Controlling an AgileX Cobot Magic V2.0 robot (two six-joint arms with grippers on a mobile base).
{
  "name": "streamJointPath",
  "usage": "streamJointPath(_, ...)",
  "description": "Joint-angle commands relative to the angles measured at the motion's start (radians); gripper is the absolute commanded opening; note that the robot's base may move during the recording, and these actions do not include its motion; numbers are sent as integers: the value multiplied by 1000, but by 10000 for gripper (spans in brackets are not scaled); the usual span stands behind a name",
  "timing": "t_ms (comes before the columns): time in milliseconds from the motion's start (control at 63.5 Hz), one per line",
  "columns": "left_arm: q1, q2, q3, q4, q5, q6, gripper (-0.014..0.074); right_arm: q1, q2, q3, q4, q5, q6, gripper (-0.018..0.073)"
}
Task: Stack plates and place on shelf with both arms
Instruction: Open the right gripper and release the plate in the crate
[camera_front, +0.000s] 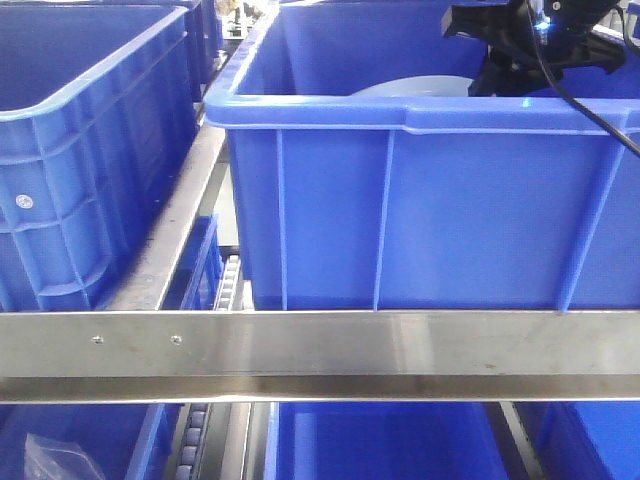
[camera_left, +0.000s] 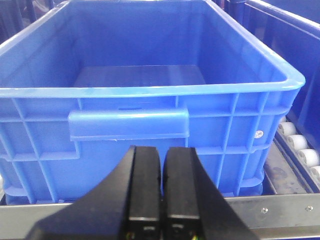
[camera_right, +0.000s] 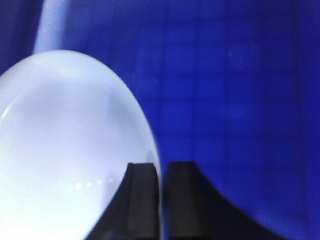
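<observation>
A pale bluish-white plate (camera_right: 65, 145) fills the left of the right wrist view, inside a blue crate (camera_right: 240, 100). My right gripper (camera_right: 161, 165) is shut on the plate's right rim, which runs between the two fingers. In the front view only the top of the plate (camera_front: 415, 86) shows over the crate's near wall (camera_front: 420, 200), with the right arm (camera_front: 520, 40) reaching in from the upper right. My left gripper (camera_left: 161, 150) is shut with nothing in it. It hovers just in front of another blue crate (camera_left: 150, 95), above the shelf's steel front rail (camera_left: 280, 210).
The shelf rail (camera_front: 320, 350) crosses the front view below the crates. A second blue crate (camera_front: 80, 150) stands at the left, with a steel divider (camera_front: 175, 220) between them. Rollers (camera_left: 300, 145) run beside the crate in the left wrist view. More blue crates (camera_front: 380, 440) sit on the level below.
</observation>
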Motion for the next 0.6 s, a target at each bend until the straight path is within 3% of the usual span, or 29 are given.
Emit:
streamJointPath(0,-6,-19,23,-8,-86,-1,102,-6,-55,-40,2,-76,-18,500)
streamJointPath(110,-6,-19,23,-8,-86,-1,102,-6,-62,-40,2,-76,-18,620)
streamJointPath(315,-6,-19,23,-8,-86,-1,102,-5,-101,-40,2,-76,-13,605)
streamJointPath(472,-6,-19,23,-8,-86,-1,102,-3,-176,-40,2,-67,-13,461)
streamJointPath(583,-6,-19,23,-8,-86,-1,102,-3,-250,-40,2,-25,-13,251)
